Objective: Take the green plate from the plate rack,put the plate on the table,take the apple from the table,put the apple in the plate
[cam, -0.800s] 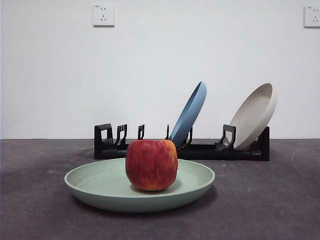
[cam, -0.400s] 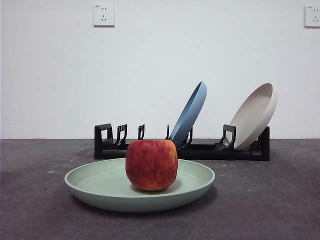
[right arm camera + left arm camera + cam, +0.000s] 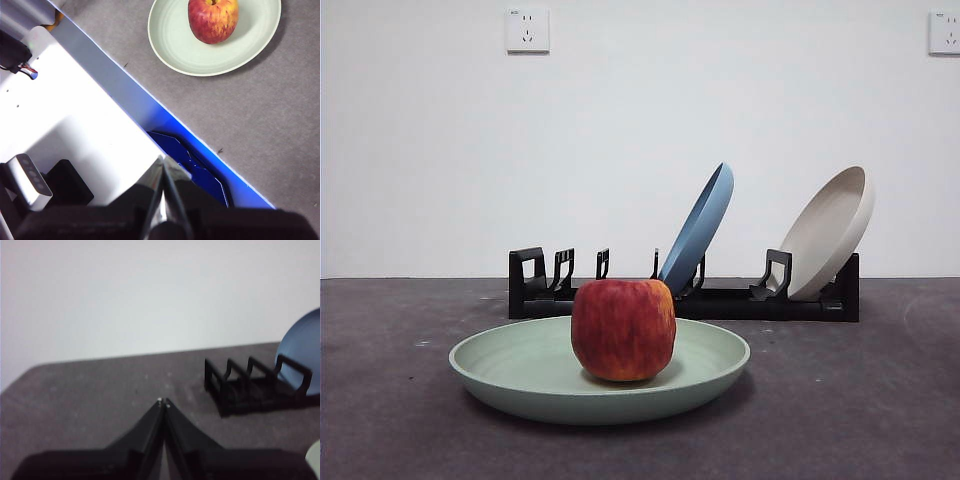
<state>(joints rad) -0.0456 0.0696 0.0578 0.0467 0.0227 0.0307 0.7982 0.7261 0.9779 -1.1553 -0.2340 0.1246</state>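
- A plain white wall with two power sockets [image 3: 527,30] is seen behind the dark grey table [image 3: 860,400], on which everything stands.
- The green plate [image 3: 510,365] is laid flat on the table in front of the plate rack [image 3: 720,300], well apart from it, so that its shallow bowl faces up to receive fruit.
- The apple [image 3: 623,329] is seated upright near the plate's middle, kept from rolling by the raised rim around it; the task is judged to be complete as things lie.
- A blue plate [image 3: 700,228] and a beige plate [image 3: 830,232] are left leaning in the rack's slots, propped on edge by the prongs; the slots at the other end are bare, which is where the green plate is judged to have come from.
- The left gripper [image 3: 163,401] is still moving, low over bare table beside the rack's end, its jaws pressed together with nothing between them.
- The right gripper [image 3: 162,162] is drawn well clear of the plate, over the table's edge, its jaws likewise closed on nothing; only this arm is judged to be parked.
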